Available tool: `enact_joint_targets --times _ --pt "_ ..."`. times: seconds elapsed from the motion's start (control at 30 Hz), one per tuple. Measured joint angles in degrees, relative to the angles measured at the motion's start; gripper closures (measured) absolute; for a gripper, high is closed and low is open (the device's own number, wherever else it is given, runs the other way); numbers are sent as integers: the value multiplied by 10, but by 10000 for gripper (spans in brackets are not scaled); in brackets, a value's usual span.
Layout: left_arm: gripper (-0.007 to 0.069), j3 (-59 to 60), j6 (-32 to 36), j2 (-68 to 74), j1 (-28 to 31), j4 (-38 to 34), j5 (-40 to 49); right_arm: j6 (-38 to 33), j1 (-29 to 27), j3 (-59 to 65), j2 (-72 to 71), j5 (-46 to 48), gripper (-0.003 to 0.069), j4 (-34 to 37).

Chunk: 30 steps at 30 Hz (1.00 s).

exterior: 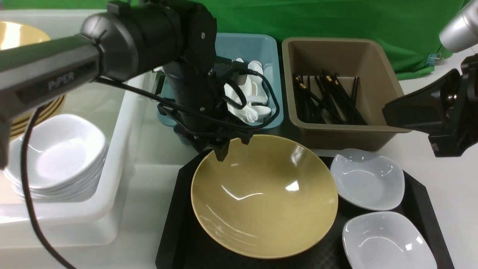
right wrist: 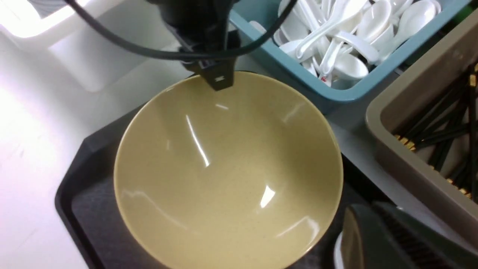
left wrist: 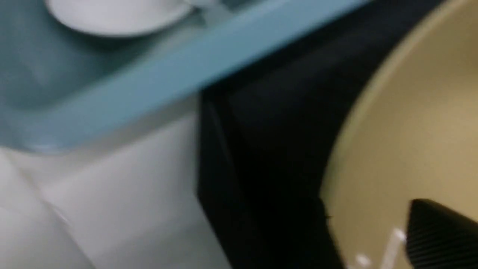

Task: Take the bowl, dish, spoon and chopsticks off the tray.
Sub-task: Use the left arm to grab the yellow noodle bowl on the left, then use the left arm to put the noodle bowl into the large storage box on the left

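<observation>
Tray (exterior: 175, 231): black, nearest the camera. Its far edge runs left to right with cut corners, and its near edge is out of frame.

Two white dishes (exterior: 388, 243) on the tray's right side, one nearer, one farther, both mouth up and just beside the bowl.

Bowl (exterior: 263, 196): mustard yellow, sits on the tray left of centre with its mouth straight up. Round, so no long axis. Looks level. Nothing inside but glare.

Left gripper (exterior: 233, 145): points down at the bowl's far rim. One finger (left wrist: 444, 231) hangs just inside the rim, set far to one side in the left wrist view, so the jaws stand wide. Holds nothing.

Right gripper (exterior: 388, 110): off to the right above the table, tip pointing left toward the brown tub. Jaws pressed together, nothing between them.

White bin (exterior: 93, 220), left of the tray: holds a stack of white dishes (exterior: 59, 157), with yellow bowls (exterior: 18, 35) behind it.

Teal tub (exterior: 246, 43), behind the bowl: heap of white spoons (exterior: 254, 108) lying every way.

Brown tub (exterior: 336, 56), to its right: black chopsticks (exterior: 328, 101) with long axes mostly near-to-far and gold bands toward the far end.
</observation>
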Motion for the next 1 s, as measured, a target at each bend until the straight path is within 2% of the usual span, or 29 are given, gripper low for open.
enact_joint_targets --times 0.1,0.23,0.3,0.37,0.43,0.47,0.5,0.53,0.67,0.73,0.83,1.0 --pt "50 0 -2 22 0 10 -22 0 0 0 0 0 652 1" --pt "-3 0 -2 53 0 0 -23 0 0 0 0 0 652 1" --pt "37 0 -1 64 0 -7 -16 -1 0 0 0 0 652 1" --pt "119 0 -1 73 0 -20 -5 -1 0 0 0 0 652 2" --pt "229 0 -1 75 0 -31 5 -1 0 0 0 0 652 2" --pt "323 0 -1 75 -1 -34 12 -1 0 0 0 0 652 2" --pt "386 -2 2 71 -1 -44 26 -1 0 0 0 -1 652 2" --pt "426 -1 2 66 1 -54 33 -1 0 0 0 -1 652 2" --pt "489 -1 2 45 1 -67 42 -1 0 0 0 -5 652 5" --pt "576 0 2 15 1 -82 53 -1 0 0 0 -5 652 20" --pt "608 0 2 -27 9 -85 61 -2 0 -9 1 3 652 35" --pt "601 -11 27 -101 71 -165 73 -30 8 -56 2 19 652 73"
